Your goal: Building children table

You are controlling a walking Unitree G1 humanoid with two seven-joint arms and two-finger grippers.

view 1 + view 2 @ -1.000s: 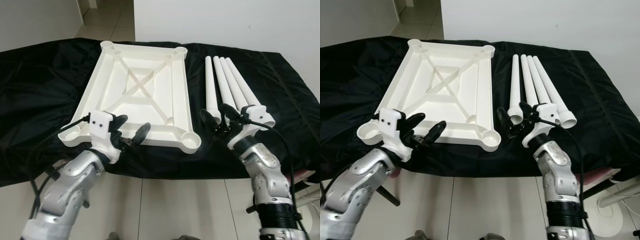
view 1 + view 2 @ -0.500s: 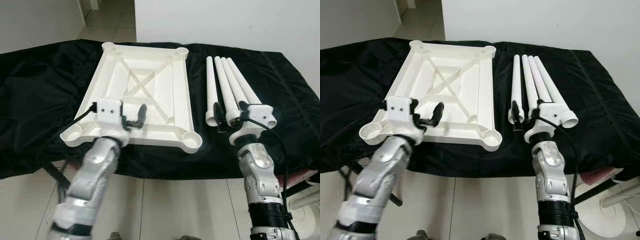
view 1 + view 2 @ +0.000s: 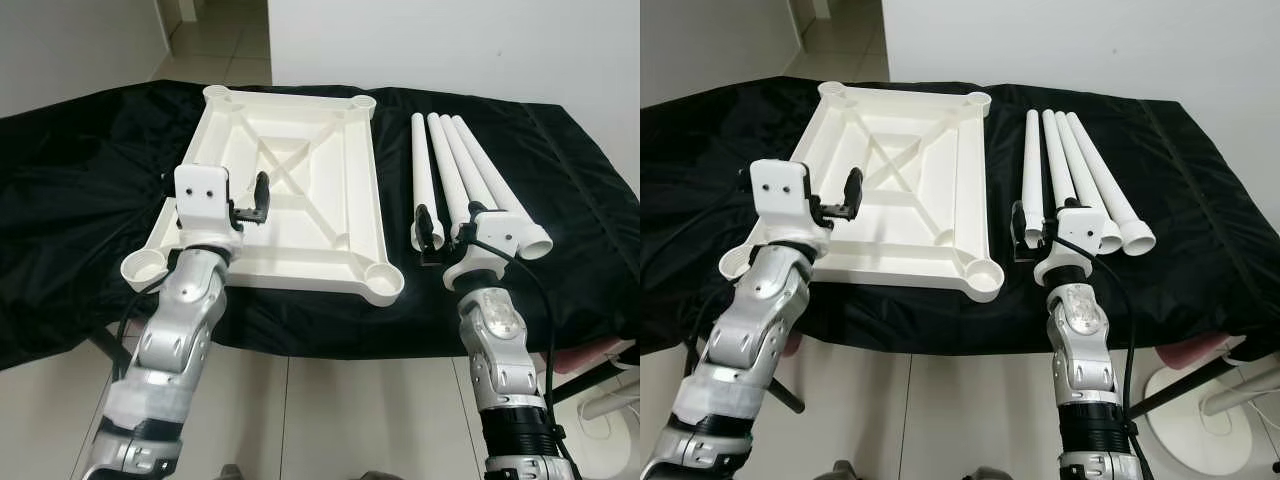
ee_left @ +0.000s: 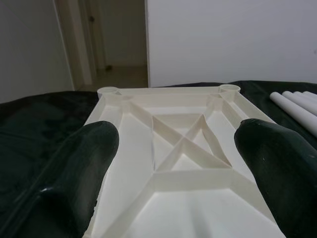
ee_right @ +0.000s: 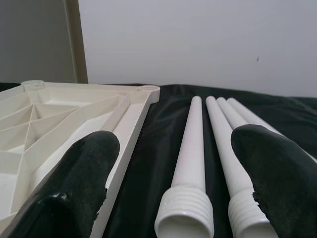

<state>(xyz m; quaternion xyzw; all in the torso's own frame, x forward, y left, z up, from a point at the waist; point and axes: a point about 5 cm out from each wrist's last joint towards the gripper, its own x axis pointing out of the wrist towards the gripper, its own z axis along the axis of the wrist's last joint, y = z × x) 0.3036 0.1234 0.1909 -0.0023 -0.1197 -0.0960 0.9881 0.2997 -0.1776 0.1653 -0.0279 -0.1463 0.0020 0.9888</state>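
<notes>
Your left gripper [image 3: 245, 205] hovers open over the inverted tabletop [image 3: 290, 150], frame centre-left. Your right gripper [image 3: 447, 225], open, hovers over the legs' [image 3: 450, 165] threaded ends, centre-right.

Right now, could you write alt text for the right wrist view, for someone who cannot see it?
Two black fingers of the open right end effector frame white table legs lying side by side on a black cloth, threaded ends toward the camera. Beside the legs lies the upturned white tabletop, its ribs showing.
</notes>
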